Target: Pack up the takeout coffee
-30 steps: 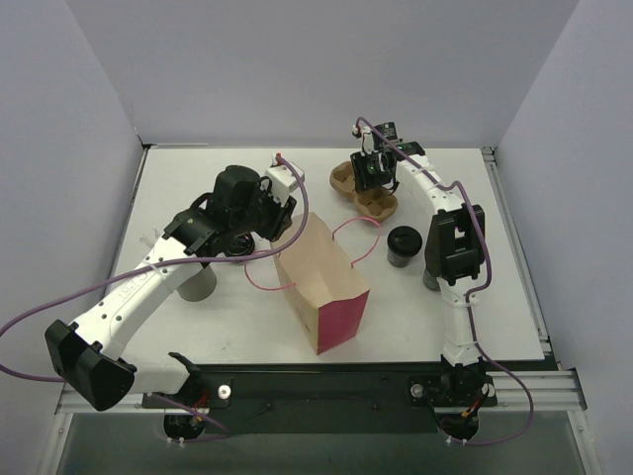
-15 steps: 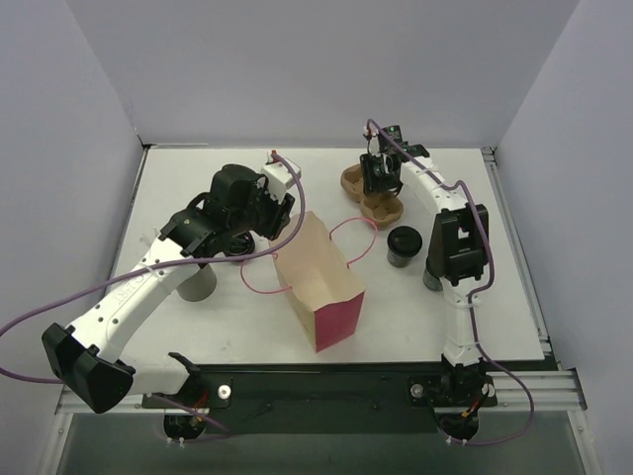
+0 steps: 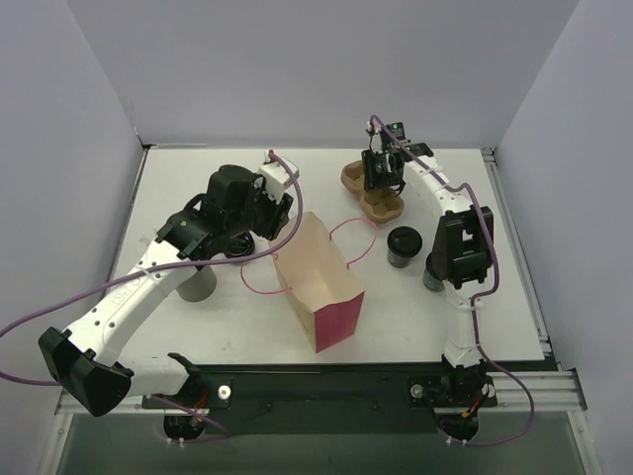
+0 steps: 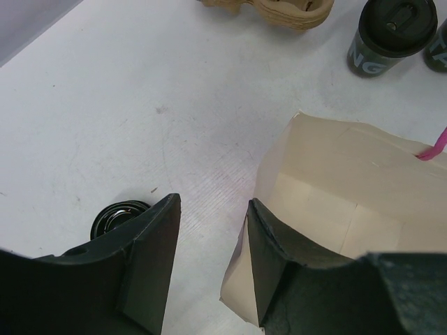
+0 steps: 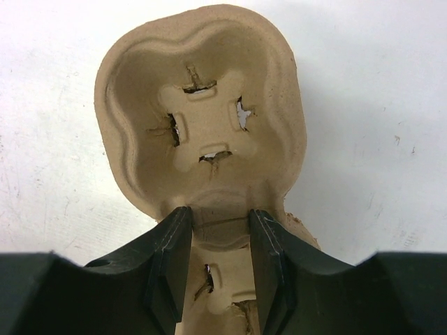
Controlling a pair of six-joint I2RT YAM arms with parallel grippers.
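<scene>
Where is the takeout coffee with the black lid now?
In the top view, the takeout coffee stands right of the paper bag, beside the right arm, nearer the robot than the cup carrier.

So the left arm runs from the lower left of the overhead view up toward the middle, with the wrist pointing at a slant, more sideways than down. The left gripper hangs there with its jaws apart and nothing between them. The right arm goes up the right side and reaches into the upper middle of the frame, and the right gripper faces down, jaws partway in, pinching the narrow neck of a tray.
</scene>
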